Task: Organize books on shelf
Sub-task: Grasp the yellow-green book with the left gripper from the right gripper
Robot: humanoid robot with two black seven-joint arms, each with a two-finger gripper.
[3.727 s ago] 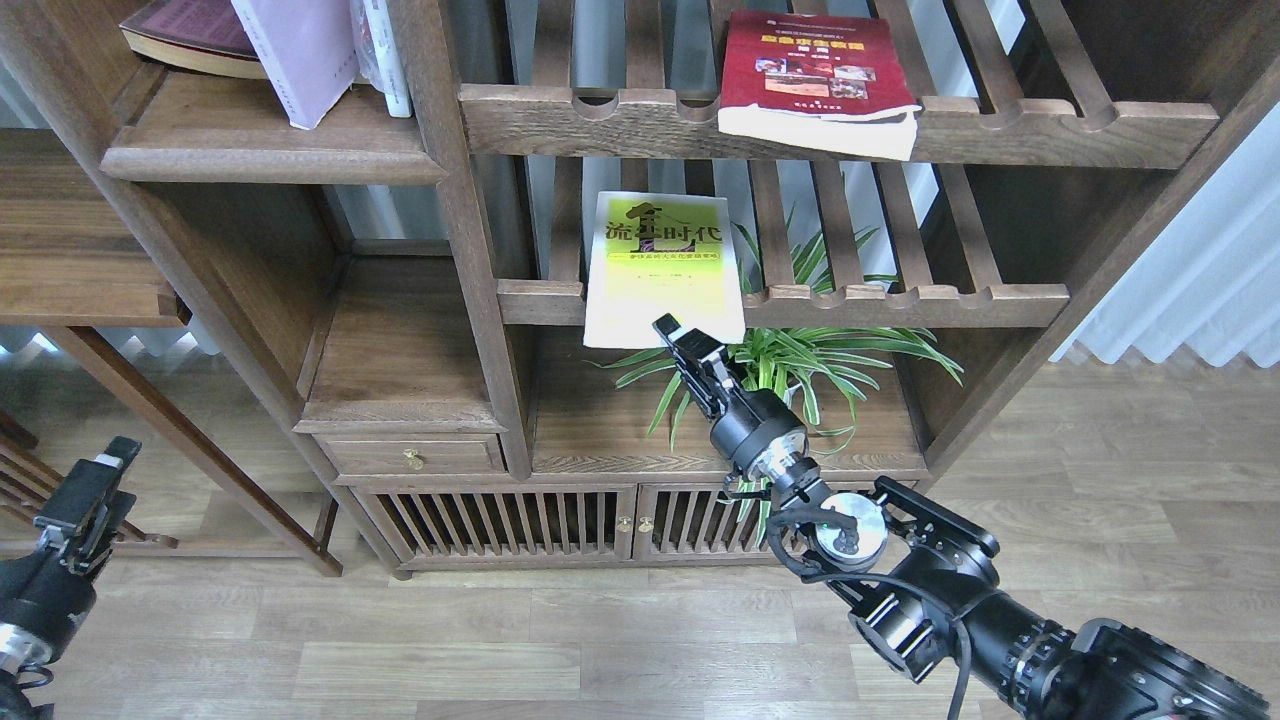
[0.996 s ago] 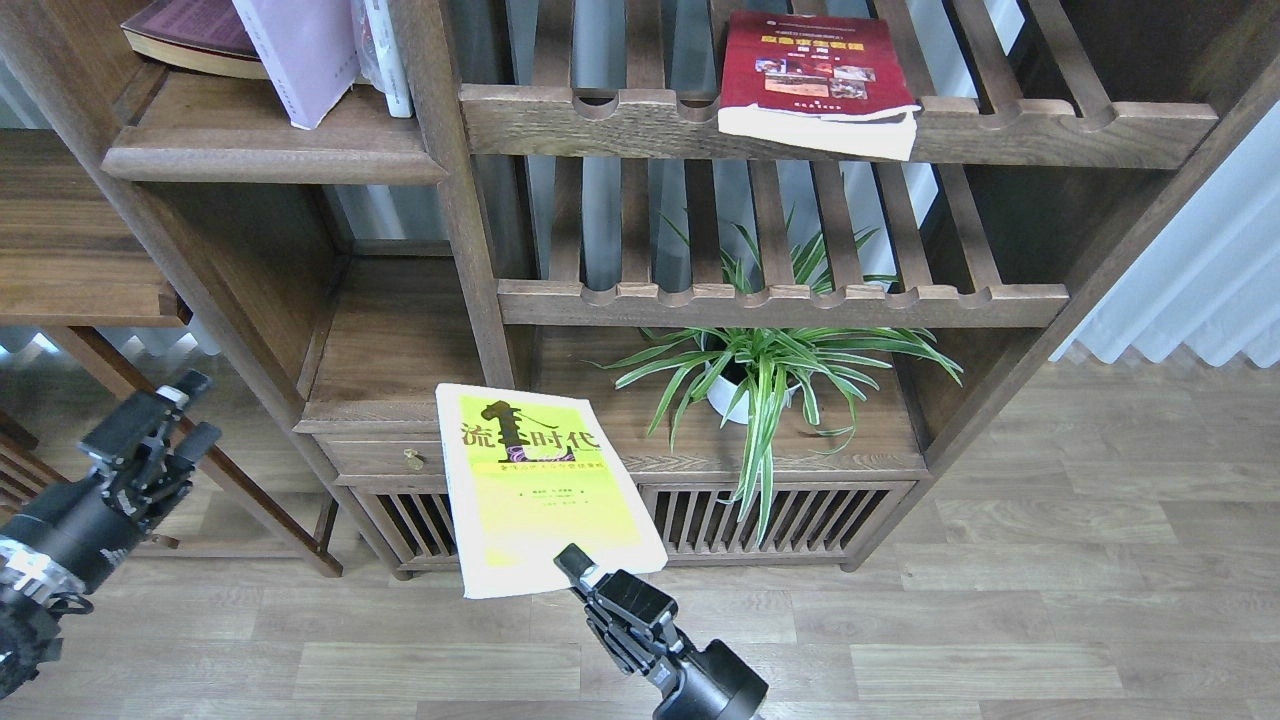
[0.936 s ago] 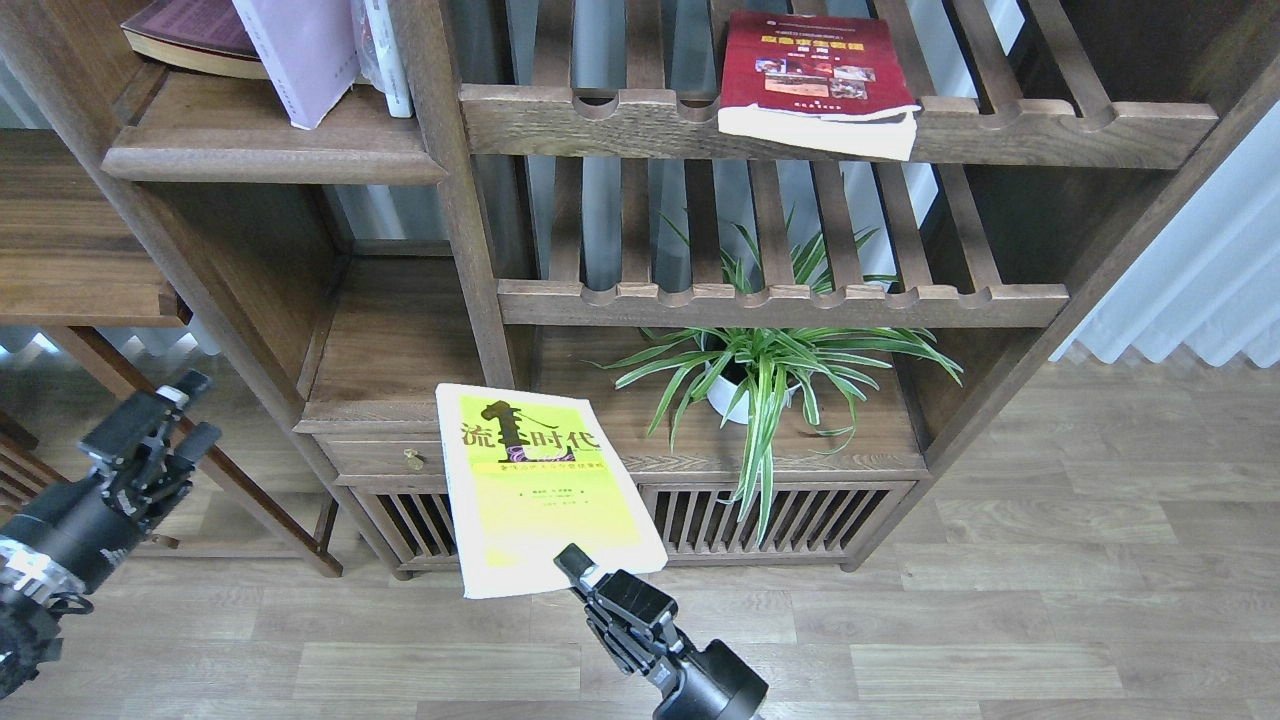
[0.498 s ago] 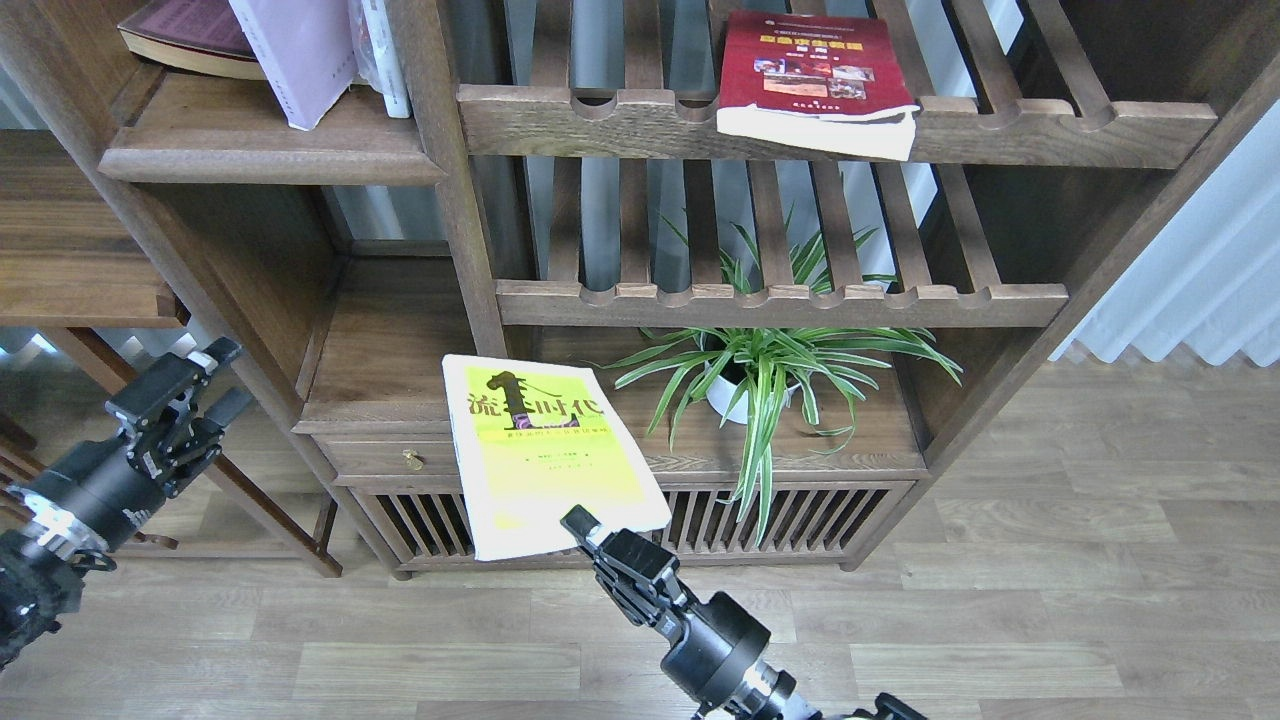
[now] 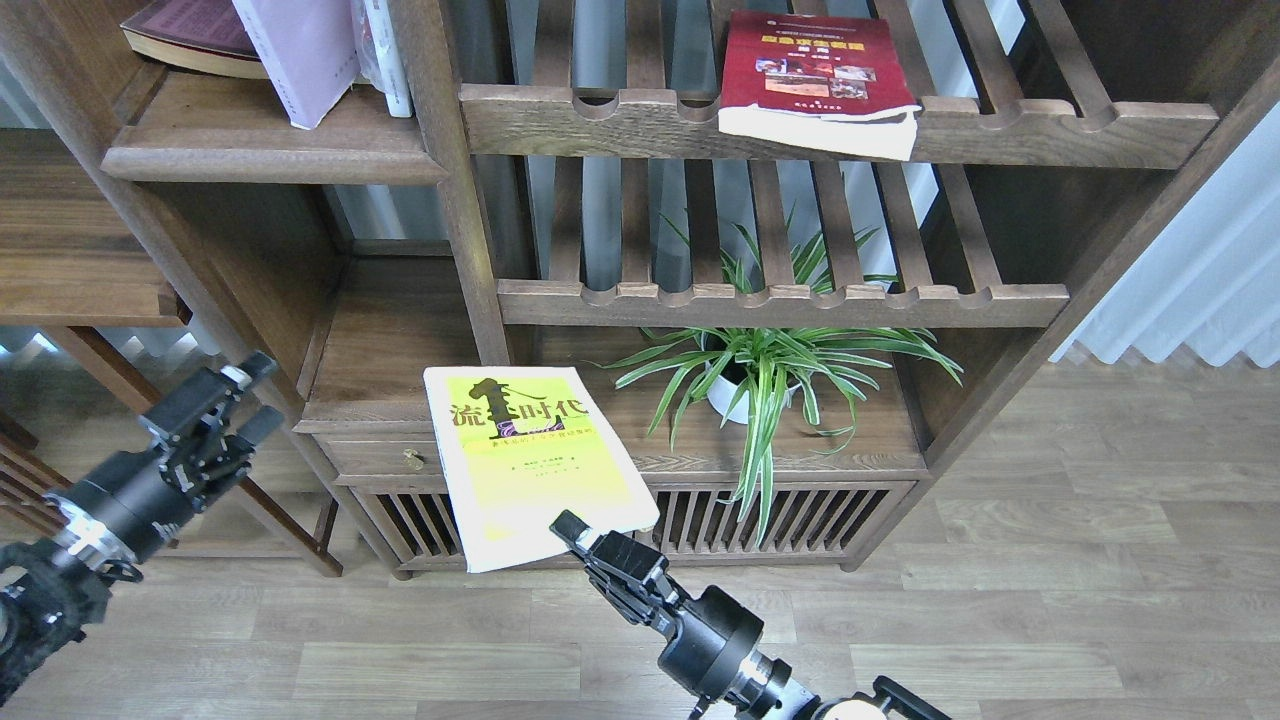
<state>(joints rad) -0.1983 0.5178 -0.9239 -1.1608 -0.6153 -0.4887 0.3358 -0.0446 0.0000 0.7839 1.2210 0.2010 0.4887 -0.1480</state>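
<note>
A tall walnut-brown wooden bookcase fills the view, standing on a pale wood-plank floor.

Two black robot arms reach in from below. The right tool grips the lower edge of a yellow-green paperback with a black Chinese title, holding it cover-up in the air in front of the bookcase's low slatted cabinet doors. The left tool, at the lower left, holds nothing, and its two fingers stand apart with a clear gap between them.

Three task books can be counted. Besides the held one, a dark red paperback with small photos on its cover lies flat on the upper slatted rack with a scalloped front rail, its near edge overhanging the rail. A pale lavender-and-white paperback stands leaning on the solid dark-brown shelf board with a thick rounded front lip at the upper left; its top is cut off by the frame.

On that same board, a fourth, maroon book lies flat at the far left, partly out of frame, and one slim white spine leans just beside the lavender book; its text is too small to read.

One green-and-white striped spider plant in a white pot stands under the lower slatted rack, its pot mostly hidden by leaves.
</note>
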